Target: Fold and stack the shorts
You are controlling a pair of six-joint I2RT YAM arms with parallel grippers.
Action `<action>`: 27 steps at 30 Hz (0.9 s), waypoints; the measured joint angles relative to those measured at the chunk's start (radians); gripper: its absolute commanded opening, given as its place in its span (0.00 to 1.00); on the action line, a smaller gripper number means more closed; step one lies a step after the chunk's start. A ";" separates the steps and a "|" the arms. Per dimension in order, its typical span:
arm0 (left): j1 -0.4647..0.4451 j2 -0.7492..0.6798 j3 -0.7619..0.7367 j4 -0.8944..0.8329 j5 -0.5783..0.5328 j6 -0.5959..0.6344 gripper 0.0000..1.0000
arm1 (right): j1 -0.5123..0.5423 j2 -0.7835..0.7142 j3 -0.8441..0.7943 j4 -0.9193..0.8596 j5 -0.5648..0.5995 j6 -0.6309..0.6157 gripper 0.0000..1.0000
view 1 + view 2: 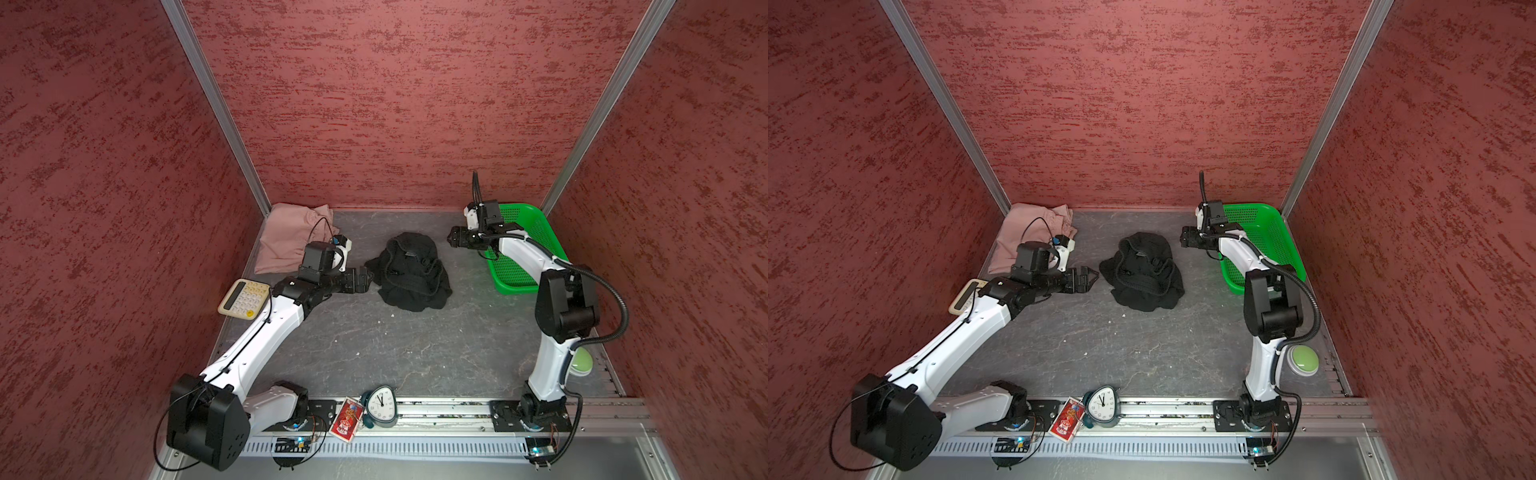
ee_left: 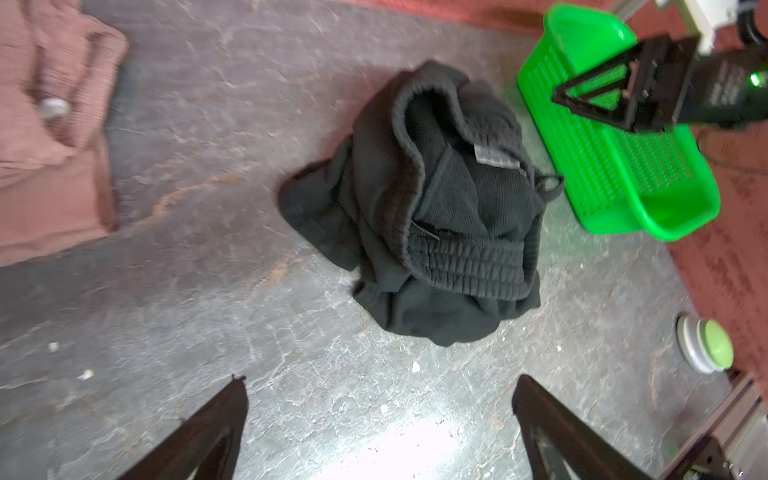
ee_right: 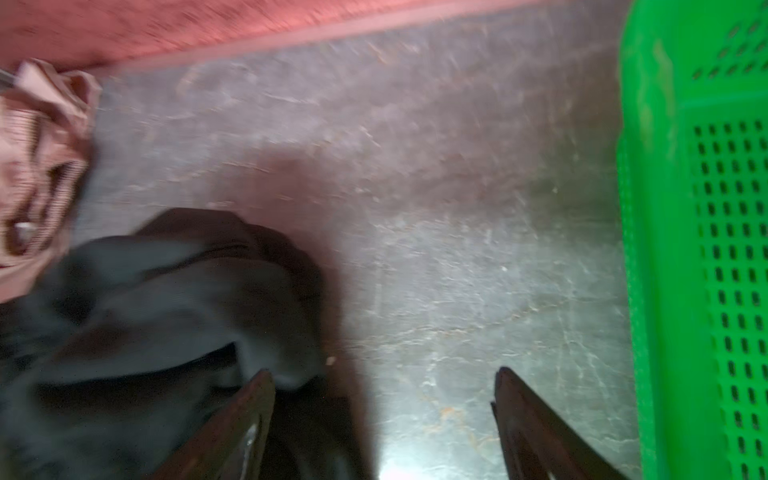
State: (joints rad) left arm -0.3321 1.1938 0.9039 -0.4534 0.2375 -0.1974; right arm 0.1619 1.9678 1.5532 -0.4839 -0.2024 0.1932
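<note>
Red walls [image 1: 374, 104] boxed the grey surface [image 1: 374, 340]. My left fingers [image 2: 216, 424] and right fingers [image 3: 528, 415] stood wide apart, empty, flanking the crumpled black shorts [image 1: 409, 272]. Left of those, pink shorts [image 1: 286, 237] looked folded; black unfolded, nothing stacked. My left wrist view showed its ribbed waistband [image 2: 465, 266]; my right wrist view only blur.

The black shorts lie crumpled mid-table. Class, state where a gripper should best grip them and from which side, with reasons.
Probably the ribbed elastic waistband: it forms a thick raised ridge atop the black shorts, easier to pinch than flat cloth. Come from above on the side facing the left gripper, which is open and close by.
</note>
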 measured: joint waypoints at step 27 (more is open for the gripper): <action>-0.038 0.542 0.278 0.282 0.025 0.154 0.92 | -0.086 -0.065 -0.076 0.058 -0.038 -0.093 0.84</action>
State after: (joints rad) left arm -0.3702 1.7359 1.1824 -0.1715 0.2626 -0.0437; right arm 0.0761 1.9026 1.4769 -0.4263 -0.2401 0.1001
